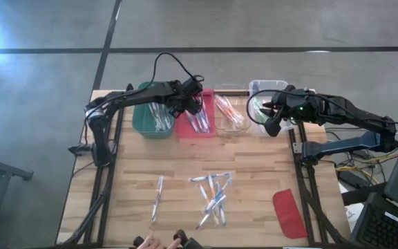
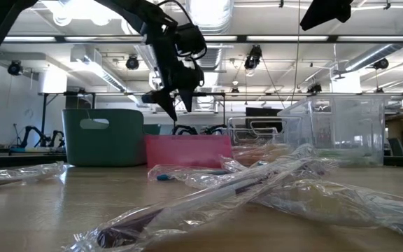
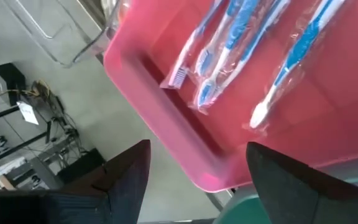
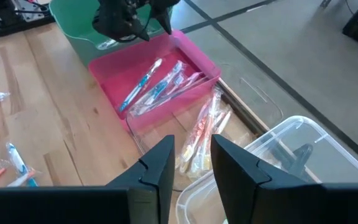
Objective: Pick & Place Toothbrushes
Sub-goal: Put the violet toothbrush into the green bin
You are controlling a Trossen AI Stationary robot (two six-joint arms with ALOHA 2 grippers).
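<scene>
Wrapped toothbrushes (image 1: 213, 197) lie heaped on the wooden table near its front, with a single one (image 1: 157, 197) to their left. Blue ones (image 3: 229, 56) lie in the pink bin (image 1: 185, 128) at the far edge. Orange ones (image 4: 201, 134) lie in the clear bin (image 1: 240, 124) beside it. My left gripper (image 3: 197, 180) hangs open just above the pink bin, nothing between its fingers. My right gripper (image 4: 194, 165) hovers over the right-hand clear bin (image 1: 260, 87); its fingers stand a narrow gap apart, holding nothing.
A green bin (image 1: 144, 123) stands left of the pink one. A flat red lid (image 1: 289, 213) lies at the front right. A person's hands (image 1: 161, 242) show at the table's front edge. Bare wood lies between the bins and the heap.
</scene>
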